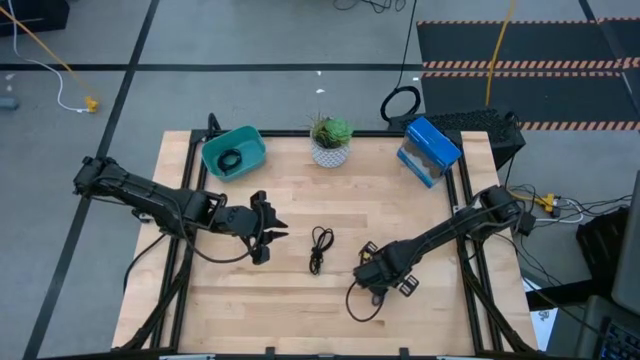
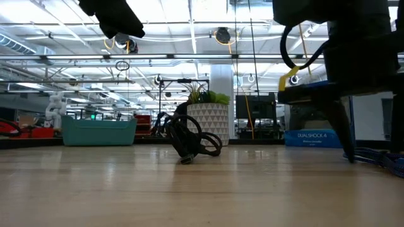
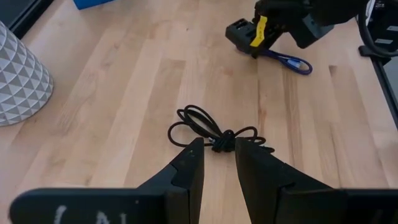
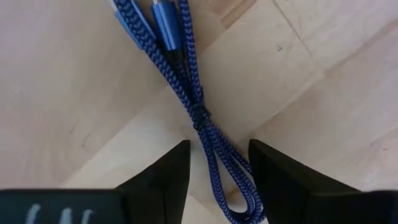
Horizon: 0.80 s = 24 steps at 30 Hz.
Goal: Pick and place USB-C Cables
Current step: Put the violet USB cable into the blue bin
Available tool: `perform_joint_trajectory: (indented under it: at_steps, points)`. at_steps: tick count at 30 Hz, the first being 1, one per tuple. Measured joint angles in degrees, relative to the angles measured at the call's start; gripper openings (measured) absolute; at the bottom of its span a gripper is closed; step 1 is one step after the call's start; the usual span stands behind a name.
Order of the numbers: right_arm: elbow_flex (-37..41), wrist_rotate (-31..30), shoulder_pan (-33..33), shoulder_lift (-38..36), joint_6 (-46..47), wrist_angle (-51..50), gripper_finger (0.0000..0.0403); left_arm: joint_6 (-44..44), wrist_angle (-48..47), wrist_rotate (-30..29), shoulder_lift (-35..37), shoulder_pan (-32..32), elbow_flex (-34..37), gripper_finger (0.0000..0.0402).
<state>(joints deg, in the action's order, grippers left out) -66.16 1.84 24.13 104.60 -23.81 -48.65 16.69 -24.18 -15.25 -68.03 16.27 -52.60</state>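
A black USB-C cable in a long loop (image 1: 319, 248) (image 3: 214, 134) (image 2: 192, 142) lies flat mid-table. My left gripper (image 1: 272, 230) (image 3: 217, 155) is nearly closed, raised above the table just left of that cable. A purple-blue braided cable (image 4: 199, 118) (image 3: 287, 61) lies on the wood under my right gripper (image 1: 372, 272) (image 4: 217, 155). The right gripper is open and points down, one finger on either side of the cable's bundle. A coiled black cable (image 1: 230, 158) rests inside the teal bin (image 1: 248, 140).
A potted plant (image 1: 330, 140) (image 3: 18, 74) stands at the far edge in the middle. A blue box (image 1: 430, 150) (image 2: 312, 135) sits at the far right corner. The teal bin (image 2: 99, 131) is at the far left. Bare wood lies along the near edge.
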Motion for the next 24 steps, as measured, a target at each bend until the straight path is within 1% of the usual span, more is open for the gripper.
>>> perform_joint_trajectory:
  at_steps: [3, 10, 14, 19, 24]
  points:
    - [0.7, -1.5, 0.0, -0.1, -0.5, 0.3, 0.0132, -0.1, 0.0, 0.0, 0.0, 0.0, 0.0, 0.0092]
    - [0.9, -1.9, 0.3, -0.3, 0.0, 1.0, 0.0065, -0.3, 0.0, 0.0, 0.0, 0.0, 0.0, 0.0092]
    - [1.0, -2.1, 0.5, -1.0, 1.5, 1.3, 0.0037, -0.4, 0.2, 0.0, 0.0, 0.0, 0.0, 0.0092]
    - [1.2, -1.8, 0.5, -2.8, 3.6, 2.0, 0.0016, -0.4, 0.4, 0.0, 0.0, 0.0, 0.0, 0.0092]
    - [1.2, -1.8, 0.5, -4.7, 6.8, 3.0, 0.0011, -0.4, 0.4, 0.0, 0.0, 0.0, 0.0, 0.0092]
